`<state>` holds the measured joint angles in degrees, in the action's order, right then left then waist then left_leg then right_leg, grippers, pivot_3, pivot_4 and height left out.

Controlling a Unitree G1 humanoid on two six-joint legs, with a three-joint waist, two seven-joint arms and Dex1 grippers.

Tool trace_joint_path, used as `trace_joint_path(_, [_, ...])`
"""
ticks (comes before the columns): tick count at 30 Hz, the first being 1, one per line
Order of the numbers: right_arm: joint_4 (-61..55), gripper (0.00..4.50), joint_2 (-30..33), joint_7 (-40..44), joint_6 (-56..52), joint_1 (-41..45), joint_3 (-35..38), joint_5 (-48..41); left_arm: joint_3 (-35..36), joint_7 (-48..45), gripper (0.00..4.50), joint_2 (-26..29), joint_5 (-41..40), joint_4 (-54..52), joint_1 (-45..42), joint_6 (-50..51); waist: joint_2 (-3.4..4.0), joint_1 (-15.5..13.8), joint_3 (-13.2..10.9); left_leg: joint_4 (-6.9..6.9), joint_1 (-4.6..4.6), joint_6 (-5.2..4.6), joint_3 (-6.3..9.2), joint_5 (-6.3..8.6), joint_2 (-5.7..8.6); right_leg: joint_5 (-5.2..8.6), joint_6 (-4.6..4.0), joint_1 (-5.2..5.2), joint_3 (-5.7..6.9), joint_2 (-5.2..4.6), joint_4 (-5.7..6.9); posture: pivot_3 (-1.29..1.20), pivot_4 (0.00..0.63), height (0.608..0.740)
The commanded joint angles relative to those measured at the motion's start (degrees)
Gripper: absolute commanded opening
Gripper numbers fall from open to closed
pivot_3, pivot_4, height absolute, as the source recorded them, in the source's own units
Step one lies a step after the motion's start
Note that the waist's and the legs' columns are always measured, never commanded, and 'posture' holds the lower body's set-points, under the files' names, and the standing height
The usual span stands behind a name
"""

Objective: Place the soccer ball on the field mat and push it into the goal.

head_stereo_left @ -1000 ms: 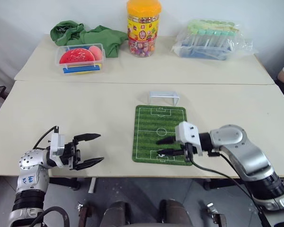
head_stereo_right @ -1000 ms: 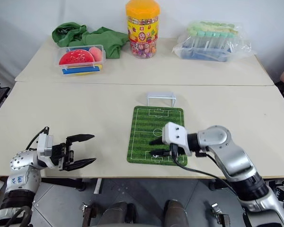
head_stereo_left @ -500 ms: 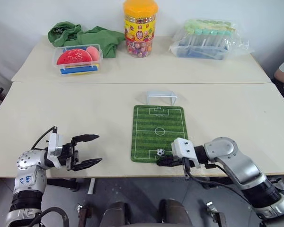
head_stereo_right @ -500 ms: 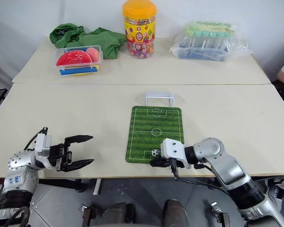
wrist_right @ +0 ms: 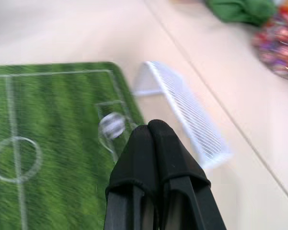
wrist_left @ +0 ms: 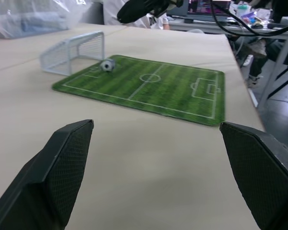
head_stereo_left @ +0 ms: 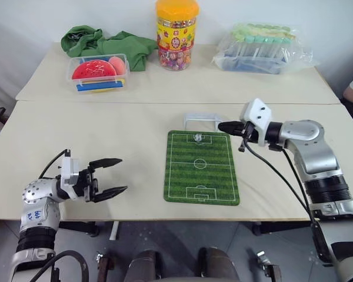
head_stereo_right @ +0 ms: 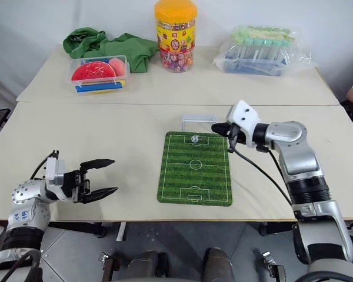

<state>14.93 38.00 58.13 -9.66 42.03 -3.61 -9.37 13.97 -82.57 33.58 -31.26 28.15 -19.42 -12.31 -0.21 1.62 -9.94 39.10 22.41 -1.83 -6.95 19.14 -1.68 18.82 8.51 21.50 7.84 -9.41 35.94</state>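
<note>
Starting at the left, at about eight o'clock on the table (head_stereo_left: 106, 117), our left gripper (head_stereo_left: 116, 175) hovered with its two fingers spread wide and holding nothing. It pointed toward the field mat (head_stereo_left: 201, 170) but stood well apart from it; we judged it was simply parked out of the way, since the pushing fell to the other arm.

Toward the middle lay the mat, flat near the front edge of the table, its long side running from six to twelve o'clock. The soccer ball (head_stereo_left: 197, 137) sat on the mat at its twelve o'clock end, inside the small penalty box and just short of the goal (head_stereo_left: 203, 120). The goal stood off the mat, touching or nearly touching that far edge, its mouth facing the ball. So we judged the placing done and the push nearly finished, with the ball not yet inside the frame.

At the right, at about two o'clock from the mat's centre, our right gripper (head_stereo_left: 222, 126) hung above the mat's far right corner, fingers pressed together with nothing between them. Closed like that they made one blunt tip for nudging a ball so small. It stood near the ball and goal, but was not touching either.
</note>
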Motion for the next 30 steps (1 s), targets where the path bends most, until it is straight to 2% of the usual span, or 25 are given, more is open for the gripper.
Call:
trace_joint_path(1, [-1.6, 0.04, 3.4, 2.3, -1.3, -0.3, 4.0, -2.9, 3.1, 2.0, 4.5, -0.2, -2.1, 0.4, -2.6, 0.2, 0.0, 0.0, 0.0, 0.0, 0.0, 0.0, 0.0, 0.0, 0.0, 0.0, 0.0, 0.0, 0.0, 0.0, 0.0, 0.0, 0.15, 0.74])
trace_joint_path(3, [-3.4, 0.04, 6.1, 6.7, -2.7, -2.9, 5.9, -6.1, 4.3, 3.0, 4.5, 0.5, -3.2, -1.0, -3.2, 2.0, 0.0, -0.1, 0.0, 0.01, 0.0, 0.0, 0.0, 0.0, 0.01, 0.0, 0.0, -0.01, -0.01, -0.01, 0.0, 0.0, 0.15, 0.74])
trace_joint_path(5, [-4.8, 0.58, 9.4, 12.1, -4.2, -6.5, 8.6, -10.2, 5.6, 3.5, 4.5, 1.9, -4.2, -2.7, -3.3, 4.1, -0.02, -0.1, 0.0, -0.02, 0.0, -0.01, 0.04, 0.01, -0.01, 0.0, 0.0, -0.01, 0.0, 0.0, -0.01, 0.0, 0.15, 0.74])
trace_joint_path(11, [2.3, 2.53, 16.7, 21.2, -1.3, -13.1, 14.7, -13.5, 7.9, 2.8, 4.5, 7.1, -6.3, -9.1, 0.4, 12.0, -0.06, 0.1, 0.0, -0.01, -0.02, -0.03, -0.1, 0.02, 0.01, 0.0, 0.01, -0.01, -0.05, 0.0, -0.07, 0.0, 0.15, 0.74])
trace_joint_path(12, [4.0, 2.97, 17.8, 22.6, -0.3, -14.4, 15.6, -13.6, 8.5, 2.9, 4.5, 8.1, -6.8, -10.7, 1.7, 13.4, -0.08, 0.1, 0.0, -0.01, -0.02, -0.02, -0.08, 0.02, -0.02, 0.0, 0.01, -0.03, -0.04, 0.0, -0.07, 0.0, 0.15, 0.74])
trace_joint_path(17, [9.9, 4.48, 20.2, 26.9, 3.0, -18.3, 19.0, -14.8, 11.9, 7.9, 4.5, 10.5, -7.0, -14.7, 5.6, 17.8, -0.08, 0.0, -0.1, 0.0, -0.07, -0.01, -0.13, 0.01, -0.06, 0.0, 0.01, -0.03, -0.1, 0.0, -0.06, 0.0, 0.15, 0.74])
trace_joint_path(23, [14.2, 4.48, 20.7, 27.2, 4.8, -20.2, 19.7, -13.8, 14.2, 11.1, 4.5, 11.5, -7.5, -17.8, 8.8, 21.0, -0.07, 0.0, -0.1, 0.04, -0.12, -0.01, -0.14, 0.0, -0.08, 0.0, 0.01, -0.07, -0.15, -0.01, -0.04, 0.0, 0.15, 0.74])
trace_joint_path(30, [11.2, 4.48, 20.2, 23.6, 2.0, -22.1, 20.5, -14.6, 14.3, 12.7, 4.5, 10.7, -6.4, -19.6, 10.2, 20.6, -0.05, 0.0, -0.1, 0.03, -0.11, 0.0, -0.15, 0.0, -0.06, 0.0, 0.01, -0.07, -0.16, -0.02, -0.04, 0.0, 0.15, 0.74])
